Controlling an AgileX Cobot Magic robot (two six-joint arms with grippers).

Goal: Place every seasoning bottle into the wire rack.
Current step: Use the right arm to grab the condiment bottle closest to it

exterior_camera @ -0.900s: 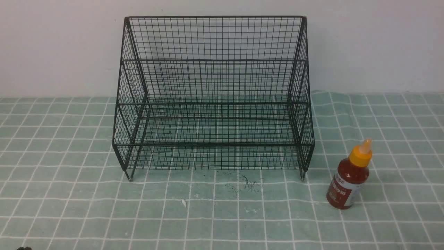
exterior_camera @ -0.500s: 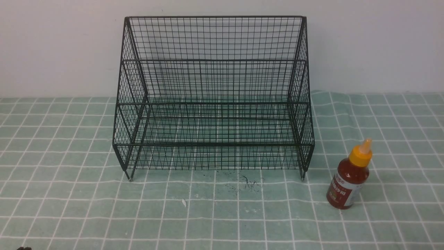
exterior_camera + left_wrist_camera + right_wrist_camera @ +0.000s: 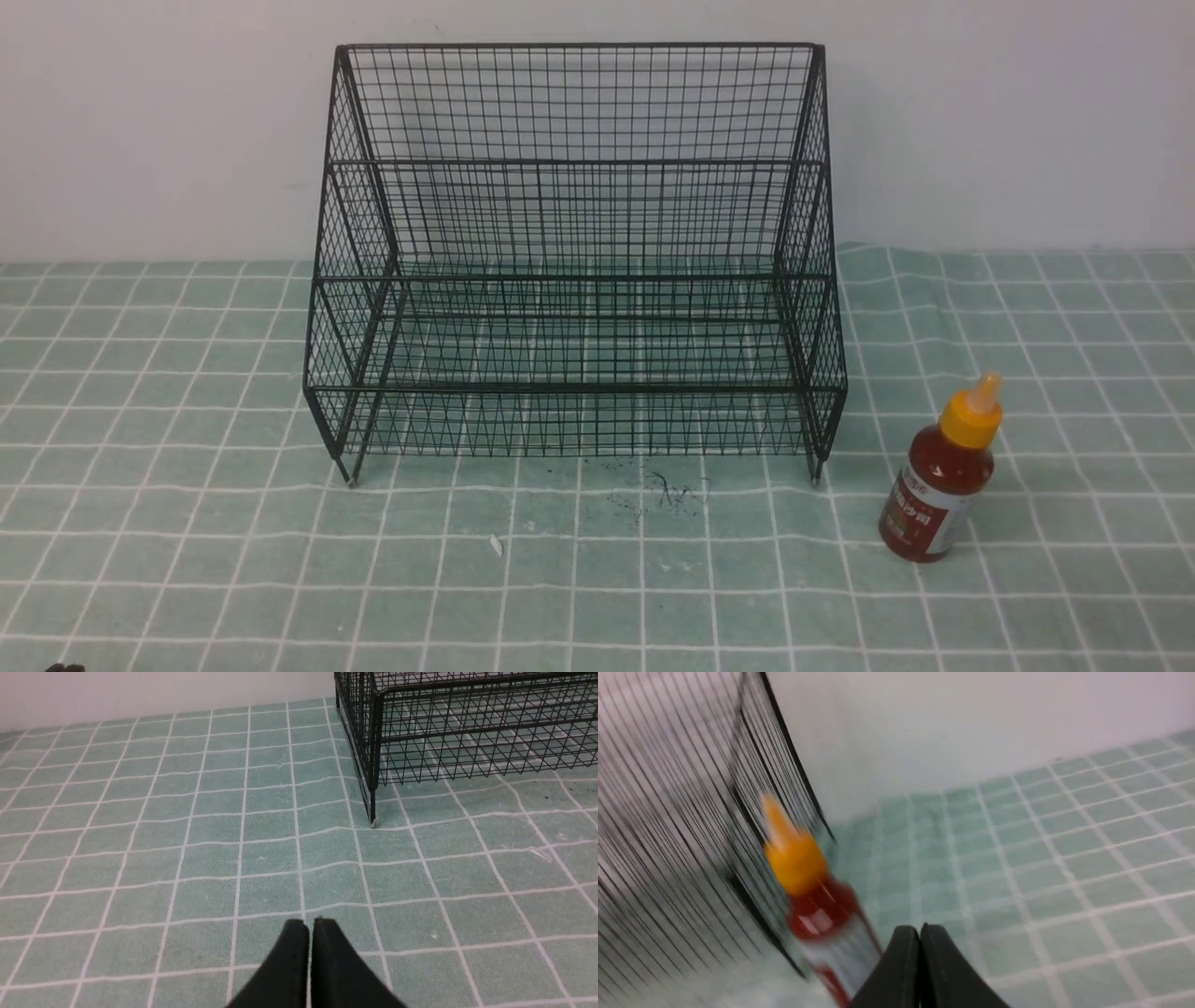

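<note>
Front view: wire rack (image 3: 574, 385) stands at mid far edge of table, back vs. wall, all tiers bare. Seasoning bottle (image 3: 938, 476) upright on green check cloth (image 3: 187, 560), outside rack, off its front-right foot, toward right edge of table; not touching rack. Neither arm identifiable here.

Left wrist view: left gripper (image 3: 310, 926) pinched together, fingers w/ barely a slit between, nothing in them, low over cloth near left near corner. Rack's front-left foot (image 3: 372, 820) ahead, well apart.

Right wrist view: blurred. Right gripper (image 3: 920, 931) clenched, fingers pressed together, empty. Bottle (image 3: 817, 910) just beyond tips; contact can't be told. Rack mesh (image 3: 668, 835) beside bottle.
</note>
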